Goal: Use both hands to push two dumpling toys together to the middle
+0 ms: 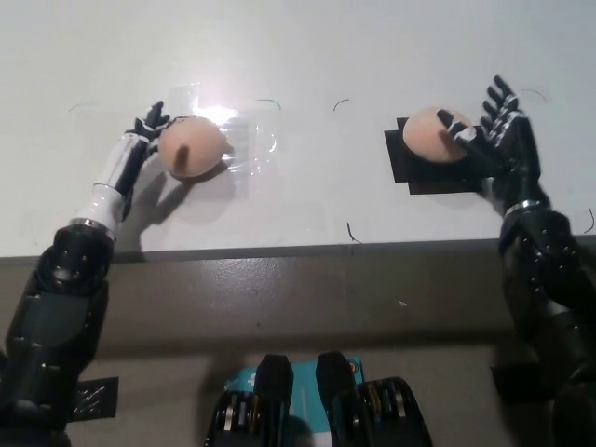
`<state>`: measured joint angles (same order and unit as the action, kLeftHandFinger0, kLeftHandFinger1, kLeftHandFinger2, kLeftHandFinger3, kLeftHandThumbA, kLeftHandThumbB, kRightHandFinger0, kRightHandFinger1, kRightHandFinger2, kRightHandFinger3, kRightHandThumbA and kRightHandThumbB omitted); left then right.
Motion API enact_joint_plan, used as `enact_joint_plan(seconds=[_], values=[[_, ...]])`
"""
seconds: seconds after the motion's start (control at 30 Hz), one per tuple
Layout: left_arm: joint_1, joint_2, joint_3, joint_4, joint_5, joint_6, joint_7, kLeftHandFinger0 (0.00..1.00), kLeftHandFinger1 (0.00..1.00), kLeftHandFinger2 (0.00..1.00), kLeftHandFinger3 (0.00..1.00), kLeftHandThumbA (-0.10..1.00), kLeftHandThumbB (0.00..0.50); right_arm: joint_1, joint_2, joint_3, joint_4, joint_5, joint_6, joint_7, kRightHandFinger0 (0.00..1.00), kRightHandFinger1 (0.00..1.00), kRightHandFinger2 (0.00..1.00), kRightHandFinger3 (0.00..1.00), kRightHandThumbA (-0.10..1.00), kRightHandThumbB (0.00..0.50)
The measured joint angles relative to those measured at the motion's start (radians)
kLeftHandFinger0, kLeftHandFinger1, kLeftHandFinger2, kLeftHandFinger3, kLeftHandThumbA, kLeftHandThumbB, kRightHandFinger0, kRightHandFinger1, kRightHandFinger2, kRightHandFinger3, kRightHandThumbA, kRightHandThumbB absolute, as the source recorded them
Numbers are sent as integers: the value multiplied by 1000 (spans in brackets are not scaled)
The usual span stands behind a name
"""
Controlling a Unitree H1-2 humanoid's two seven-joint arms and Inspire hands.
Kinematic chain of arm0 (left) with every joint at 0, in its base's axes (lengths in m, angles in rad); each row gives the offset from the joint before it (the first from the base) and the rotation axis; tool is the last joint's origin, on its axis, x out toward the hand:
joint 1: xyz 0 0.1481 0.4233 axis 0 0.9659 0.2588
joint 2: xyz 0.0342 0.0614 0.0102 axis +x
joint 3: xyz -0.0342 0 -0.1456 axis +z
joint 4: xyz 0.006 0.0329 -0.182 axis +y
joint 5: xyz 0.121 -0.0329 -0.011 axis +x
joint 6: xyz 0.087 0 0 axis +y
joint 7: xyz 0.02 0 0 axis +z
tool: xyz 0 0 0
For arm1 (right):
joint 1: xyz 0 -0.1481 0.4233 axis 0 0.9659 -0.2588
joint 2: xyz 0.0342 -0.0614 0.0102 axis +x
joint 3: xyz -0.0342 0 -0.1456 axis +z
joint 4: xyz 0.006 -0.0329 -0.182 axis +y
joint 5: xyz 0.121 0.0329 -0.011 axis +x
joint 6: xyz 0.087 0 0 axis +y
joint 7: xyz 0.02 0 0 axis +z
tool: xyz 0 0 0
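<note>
Two peach-coloured dumpling toys lie on the white table (317,56). The left dumpling (193,147) rests on a shiny clear patch, with my left hand (144,130) open and touching its left side. The right dumpling (436,135) sits on a black tape square (438,172). My black right hand (489,140) is open just to its right, one finger reaching over the toy's edge.
The table's front edge (307,250) runs across the middle of the picture, with a darker floor strip below it. Small dark marks (351,230) dot the table between the toys. A black tag (88,399) lies low at the left.
</note>
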<state>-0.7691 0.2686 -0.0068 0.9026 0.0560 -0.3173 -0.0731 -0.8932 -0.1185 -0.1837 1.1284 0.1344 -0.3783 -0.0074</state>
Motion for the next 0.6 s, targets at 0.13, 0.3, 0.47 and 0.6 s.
enact_joint_plan(seconds=[0.13,0.3,0.47,0.6], values=[[10,-10,-6,0,10,-4,0,1000,1000,1000,1000,1000,386,1,17,10,19,-2,-6,1,1000,1000,1000,1000,1000,242],[22,-17,-8,-7,12,-10,0,1000,1000,1000,1000,1000,390,6,30,27,21,-8,-8,1,1000,1000,1000,1000,1000,267],[30,-30,-10,-33,15,-10,0,1000,1000,1000,1000,1000,352,11,49,30,23,-8,-8,2,1000,1000,1000,1000,1000,270],[30,-44,-12,-49,19,-11,0,1000,1000,1000,1000,1000,366,21,64,36,17,-9,-17,3,1000,1000,1000,1000,1000,249]])
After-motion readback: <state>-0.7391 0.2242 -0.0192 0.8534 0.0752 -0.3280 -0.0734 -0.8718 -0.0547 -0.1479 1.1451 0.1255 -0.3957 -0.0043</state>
